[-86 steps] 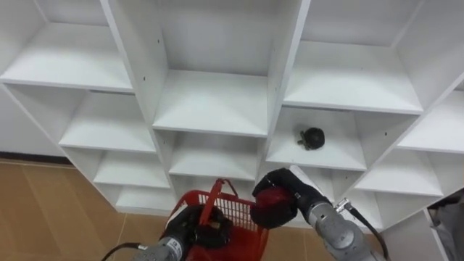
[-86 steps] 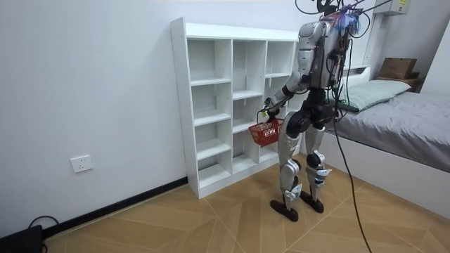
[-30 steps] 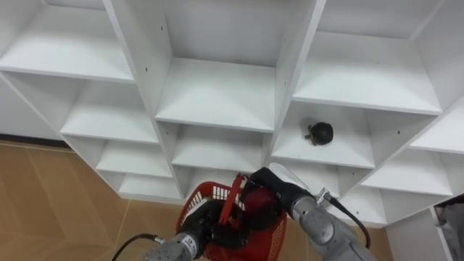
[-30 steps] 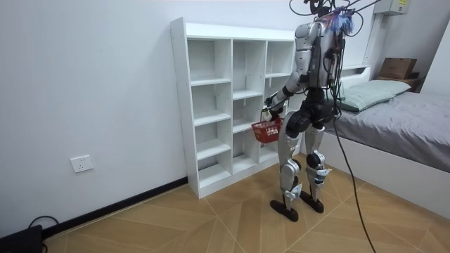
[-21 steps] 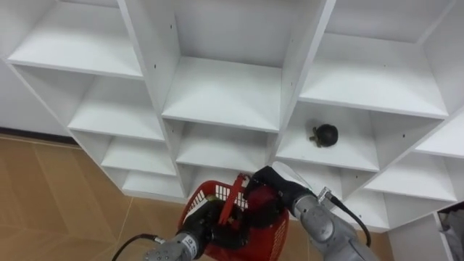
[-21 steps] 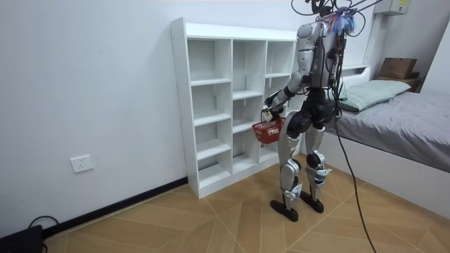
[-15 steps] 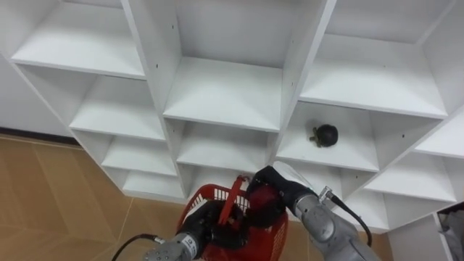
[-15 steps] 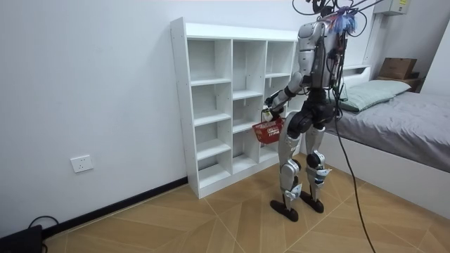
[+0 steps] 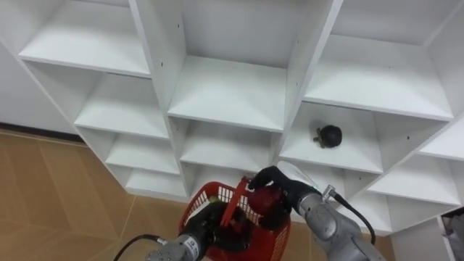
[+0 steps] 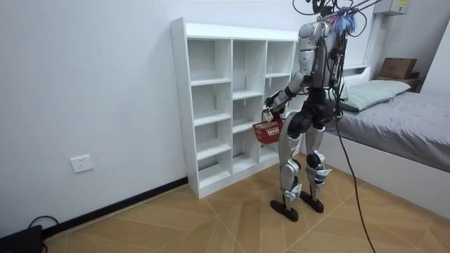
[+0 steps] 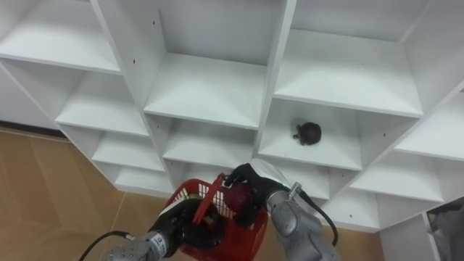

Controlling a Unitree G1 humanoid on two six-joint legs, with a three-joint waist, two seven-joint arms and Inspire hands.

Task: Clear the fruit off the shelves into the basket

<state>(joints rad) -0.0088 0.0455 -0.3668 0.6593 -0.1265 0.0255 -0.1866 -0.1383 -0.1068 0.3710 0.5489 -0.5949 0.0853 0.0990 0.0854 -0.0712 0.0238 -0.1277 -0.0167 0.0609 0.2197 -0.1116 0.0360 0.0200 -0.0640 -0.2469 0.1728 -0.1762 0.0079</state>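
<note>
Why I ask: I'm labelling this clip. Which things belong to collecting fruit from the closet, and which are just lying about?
Job in hand:
white closet; dark fruit on one of its shelves; red basket, its handle gripped by the left robot hand; right robot hand at the basket's opening.

Just lying about:
bed; pillow; cardboard box; wall socket.
</note>
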